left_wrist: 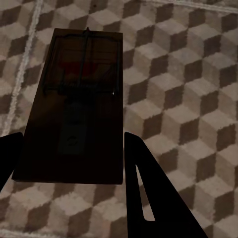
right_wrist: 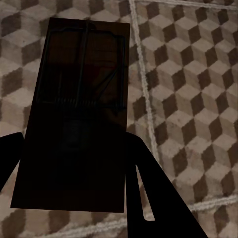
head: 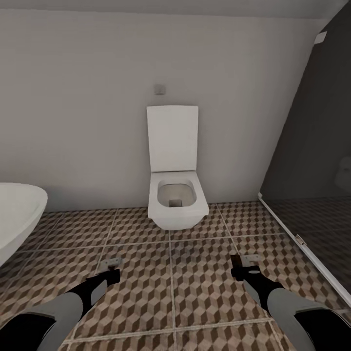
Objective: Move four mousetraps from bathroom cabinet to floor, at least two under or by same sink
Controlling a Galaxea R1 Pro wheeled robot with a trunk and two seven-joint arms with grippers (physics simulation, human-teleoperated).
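Holding one mousetrap (left_wrist: pixel 74 104) in the left pincer (head: pixel 111 271), another mousetrap (right_wrist: pixel 79 114) in the right pincer (head: pixel 242 269) (both squeezed shut), above the bathroom floor (head: pixel 195 302), white toilet (head: pixel 174 195) ahead

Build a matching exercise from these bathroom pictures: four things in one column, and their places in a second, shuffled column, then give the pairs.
Things:
1. white wall-hung toilet with raised lid
2. white oval bathtub
3. dark glass shower partition
4. dark-brown wooden mousetrap in the left gripper

Places:
A. at the head view's right edge
B. against the far wall, centre
C. between black fingers, above the cube-patterned tile floor
D. at the head view's left edge

Pairs: 1-B, 2-D, 3-A, 4-C
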